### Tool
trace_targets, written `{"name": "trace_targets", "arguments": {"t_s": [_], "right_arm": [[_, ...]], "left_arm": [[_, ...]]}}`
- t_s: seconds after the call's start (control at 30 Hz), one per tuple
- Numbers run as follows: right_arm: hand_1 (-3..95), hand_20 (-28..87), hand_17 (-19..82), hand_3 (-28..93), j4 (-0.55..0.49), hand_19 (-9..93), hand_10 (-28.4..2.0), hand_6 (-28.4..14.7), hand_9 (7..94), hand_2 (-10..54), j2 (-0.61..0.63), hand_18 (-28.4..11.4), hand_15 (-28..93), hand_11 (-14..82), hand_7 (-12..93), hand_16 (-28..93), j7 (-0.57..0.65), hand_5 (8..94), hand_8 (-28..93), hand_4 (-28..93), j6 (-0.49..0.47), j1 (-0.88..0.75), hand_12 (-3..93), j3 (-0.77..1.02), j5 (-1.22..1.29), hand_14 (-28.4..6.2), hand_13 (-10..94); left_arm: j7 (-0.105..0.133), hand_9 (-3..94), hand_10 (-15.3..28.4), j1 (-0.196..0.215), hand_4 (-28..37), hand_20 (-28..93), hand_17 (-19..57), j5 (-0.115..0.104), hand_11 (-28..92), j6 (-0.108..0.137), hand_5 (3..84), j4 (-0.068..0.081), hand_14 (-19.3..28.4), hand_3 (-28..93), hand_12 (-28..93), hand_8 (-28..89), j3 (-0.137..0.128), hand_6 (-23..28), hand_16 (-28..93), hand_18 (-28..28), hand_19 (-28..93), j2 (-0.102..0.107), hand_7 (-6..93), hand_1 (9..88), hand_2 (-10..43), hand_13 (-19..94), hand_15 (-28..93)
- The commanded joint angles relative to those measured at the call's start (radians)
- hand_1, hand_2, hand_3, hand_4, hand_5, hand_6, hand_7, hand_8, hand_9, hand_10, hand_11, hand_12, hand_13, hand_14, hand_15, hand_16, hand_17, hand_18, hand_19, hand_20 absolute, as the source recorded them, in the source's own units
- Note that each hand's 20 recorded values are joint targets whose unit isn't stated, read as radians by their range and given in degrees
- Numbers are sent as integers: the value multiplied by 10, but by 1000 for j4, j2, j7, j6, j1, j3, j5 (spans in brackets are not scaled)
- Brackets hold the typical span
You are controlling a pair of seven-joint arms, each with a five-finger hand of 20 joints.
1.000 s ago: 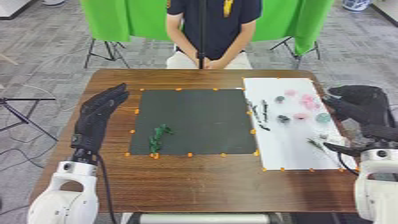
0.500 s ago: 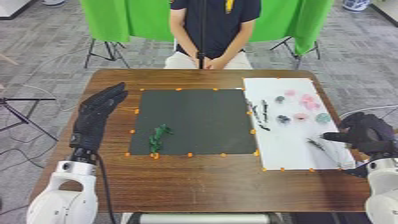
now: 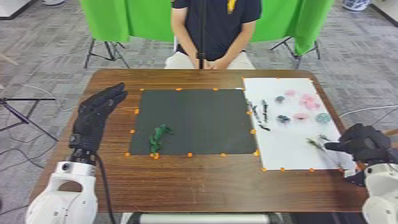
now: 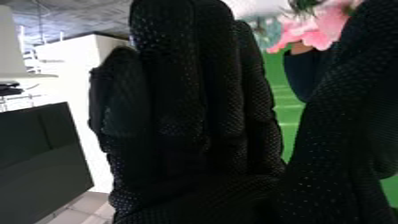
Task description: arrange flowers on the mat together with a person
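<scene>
- Right hand [image 3: 362,142] has been drawn toward the near side of the table [image 3: 178,185] since the first frame; it was seen beside the flowers, and is now noted at the right edge of the white sheet [image 3: 277,147], along its near part.
- Right hand: released; its fingers are held extended and fairly close together in the right wrist view, with the thumb set apart.
- Left hand [image 3: 91,117]: released, fingers kept straight and pointed away from the robot, beside the left edge of the dark mat [image 3: 200,120]. Same position as in the earlier frames.
- Green stem piece [image 3: 158,137]: laid on the mat, in its near left part.
- Pink flowers [image 3: 309,102] and a blue-green flower [image 3: 322,118]: spread on the far half of the white sheet.
- Smaller grey-blue blooms [image 3: 283,119]: placed left of these, same sheet.
- Dark twigs [image 3: 265,110]: laid along the sheet's left side, near the mat.
- Green-tipped sprigs [image 3: 314,144]: laid on the sheet's near half, just beside the right hand.
- Orange pieces [image 3: 189,155]: set around the edges of the mat.
</scene>
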Motion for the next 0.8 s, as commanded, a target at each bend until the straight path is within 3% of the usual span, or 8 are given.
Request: {"name": "trace_targets", "arguments": {"t_s": [0.03, 0.1, 0.17, 0.23, 0.27, 0.37, 0.4, 0.8], "right_arm": [[714, 342, 650, -280, 24, 771, -111, -15, 860, -95, -16, -85, 377, 226, 169, 253, 11, 750, -96, 374, 3, -8, 199, -13, -36, -61, 886], [714, 331, 654, -254, 29, 781, -109, -12, 870, -95, -18, -83, 374, 226, 174, 259, 9, 758, -98, 391, 13, -9, 198, -19, -36, -58, 897], [497, 156, 657, 492, 36, 863, -105, -6, 886, -95, -24, -78, 366, 228, 177, 274, 3, 776, -74, -191, 26, -12, 199, -20, -37, -52, 918], [511, 186, 665, 540, 43, 862, -104, -7, 897, -95, -27, -78, 362, 231, 177, 281, 0, 787, 13, -272, 42, -10, 199, -24, -27, -51, 929], [557, 197, 671, 464, 46, 859, -103, -7, 904, -95, -28, -78, 368, 227, 175, 279, -2, 797, 35, -240, 48, -10, 209, -25, -23, -50, 932], [812, 263, 686, -193, 45, 852, -100, -4, 929, -95, -37, -78, 406, 222, 178, 260, -2, 827, 63, 266, 89, -19, 230, -23, 8, -43, 937], [839, 264, 691, -249, 44, 858, -99, -2, 934, -95, -38, -78, 422, 229, 181, 254, -2, 836, 67, 320, 101, -18, 229, -25, 22, -41, 937], [874, 254, 713, -279, -82, 908, -99, 3, 937, -85, -76, -80, 502, 310, 192, 217, 56, 871, 79, 410, 212, 53, 188, -104, 138, -34, 937]], "left_arm": [[-16, 424, 129, 14, -160, 129, 15, 0, 160, 11, 451, -4, 155, 617, 146, -51, 0, 44, 55, 93, 9, 1, 126, 301, -35, 302, 78], [-15, 424, 129, 14, -159, 129, 14, -1, 160, 10, 451, -2, 155, 618, 146, -52, 0, 44, 55, 93, 9, 2, 125, 301, -35, 303, 78], [-17, 424, 129, 16, -160, 130, 14, -2, 160, 8, 450, -4, 156, 615, 146, -51, 0, 44, 55, 93, 9, 2, 125, 302, -33, 303, 77], [-18, 424, 129, 14, -159, 130, 14, -2, 160, 7, 451, -2, 156, 615, 147, -52, 2, 44, 56, 94, 9, 1, 124, 301, -33, 303, 78], [-19, 424, 129, 18, -159, 130, 14, -2, 160, 6, 451, -5, 156, 615, 147, -52, 1, 44, 55, 94, 10, 0, 125, 301, -32, 303, 78], [-21, 424, 129, 15, -159, 130, 13, -2, 160, 2, 451, -3, 157, 615, 147, -52, 0, 44, 56, 94, 10, 1, 125, 301, -32, 304, 78], [-22, 424, 129, 15, -159, 130, 13, -2, 160, 3, 451, -3, 157, 615, 146, -52, -1, 45, 55, 95, 10, 1, 125, 301, -32, 303, 78], [-32, 424, 130, 17, -162, 129, 12, -3, 160, 3, 451, -7, 158, 614, 147, -51, -9, 45, 56, 96, 13, 1, 123, 300, -31, 303, 78]]}}
